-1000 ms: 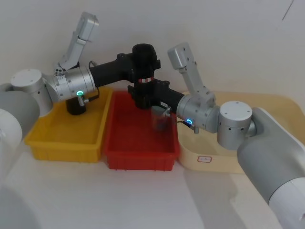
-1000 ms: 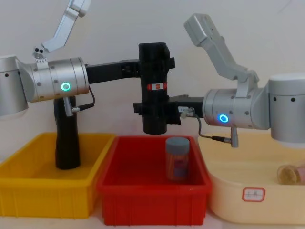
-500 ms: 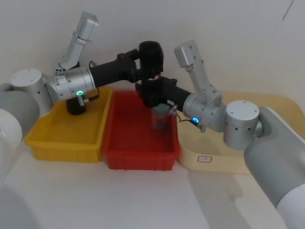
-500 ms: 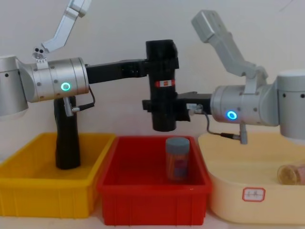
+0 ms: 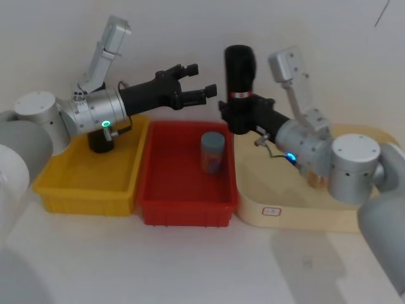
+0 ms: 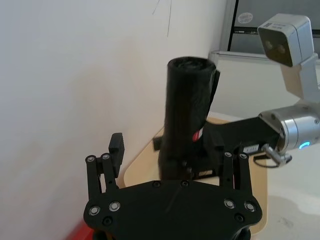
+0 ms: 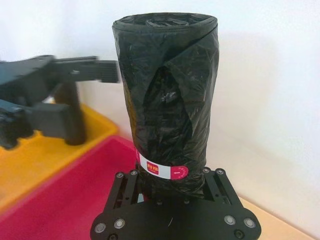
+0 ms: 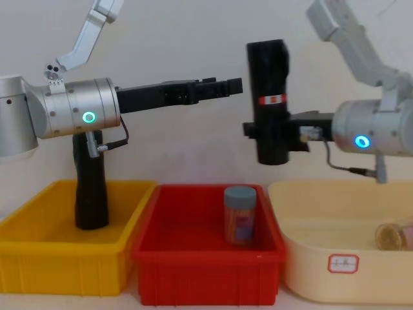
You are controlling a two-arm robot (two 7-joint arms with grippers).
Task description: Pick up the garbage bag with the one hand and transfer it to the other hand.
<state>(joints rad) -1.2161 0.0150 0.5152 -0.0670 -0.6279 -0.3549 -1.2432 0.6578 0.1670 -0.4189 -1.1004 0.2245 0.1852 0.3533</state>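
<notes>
Bag point(image 8: 270, 103) stands upright in the air, above the seam between the red bin point(image 8: 206, 271) and the cream tub point(image 8: 348, 274), clamped in the right gripper point(image 8: 274, 135). The fingers close on its lower half, under the red-and-white band, so the label and the whole top are free. A low hold like that fits a handover: the upper part was there for another gripper to hold. In the right wrist view the roll rises straight from between the fingers point(image 7: 127, 185), seated square with no lean.

The left gripper point(image 8: 222, 87) hangs just to the bag's left at about the height of its band, fingers spread and holding nothing, pointed at the roll with a clear gap between. The left wrist view looks along those open fingers point(image 6: 102, 172) at the bag point(image 6: 187, 130) and the right arm beyond it. By that layout the transfer looks done: the green-ring hand has let go and the blue-ring one carries the load alone.

Below, a grey-capped jar point(image 8: 240, 214) stands in the red bin. A plain black roll point(image 8: 90, 187) stands upright in the yellow bin point(image 8: 64, 265) under the left arm, and another jar point(image 8: 393, 236) lies in the cream tub. None of them touches the bag.
</notes>
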